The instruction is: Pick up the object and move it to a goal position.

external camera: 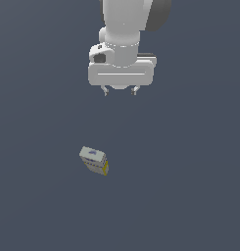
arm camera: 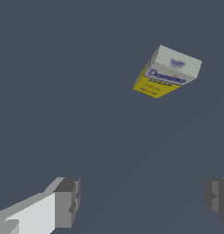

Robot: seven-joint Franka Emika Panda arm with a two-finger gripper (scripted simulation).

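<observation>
The object [external camera: 94, 160] is a small pale grey-white box with a yellow side and a small blue mark on top. It lies on the dark grey floor, toward the exterior view's left of centre. It also shows in the wrist view [arm camera: 168, 72], with blue lettering on one side. My gripper [external camera: 120, 91] hangs well above the box and off toward the exterior view's right of it. It is open and empty. In the wrist view the gripper [arm camera: 143, 199] shows two grey fingertips [arm camera: 67, 203] set wide apart, with the box far from them.
A plain dark grey floor [external camera: 190, 186] fills both views. No other objects or edges show.
</observation>
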